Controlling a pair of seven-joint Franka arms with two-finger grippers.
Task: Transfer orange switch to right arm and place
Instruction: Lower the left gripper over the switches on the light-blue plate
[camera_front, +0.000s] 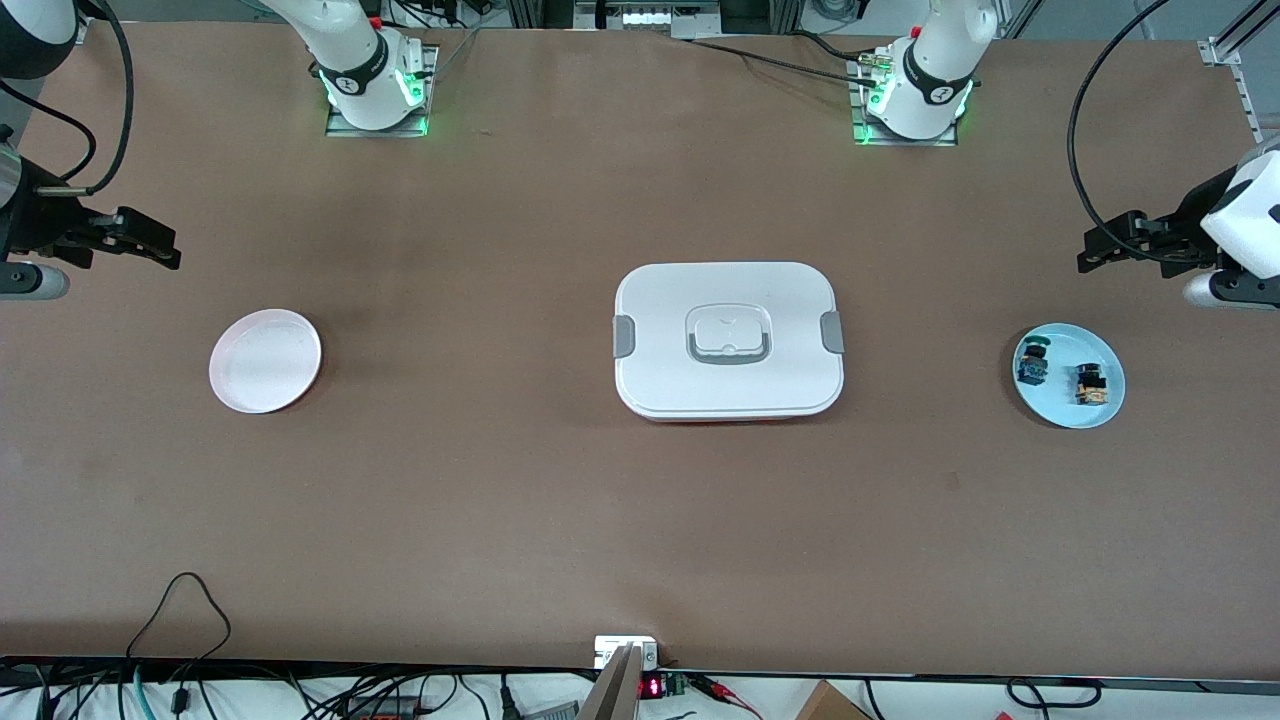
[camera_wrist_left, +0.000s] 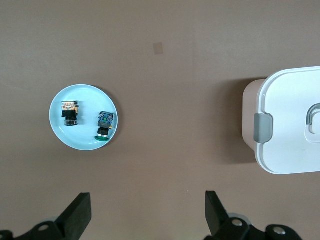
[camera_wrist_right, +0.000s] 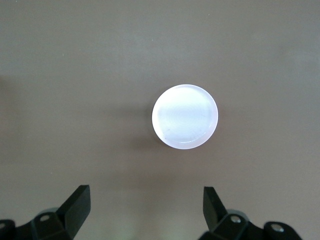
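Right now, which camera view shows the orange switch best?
The left wrist view: the orange switch lies unobstructed on the blue plate, beside the green switch. The front view shows it smaller. The right wrist view shows only the pink plate.

The surface (camera_front: 500, 480) is plain brown. A pale blue plate (camera_front: 1098, 405) carries the orange switch (camera_front: 1090, 385), black-headed on an orange-tan body, and a green-headed switch with a blue body (camera_front: 1033, 365). The lidded box (camera_front: 728, 340) is white with grey latches, and the second plate (camera_front: 265, 360) is pale pink-white.
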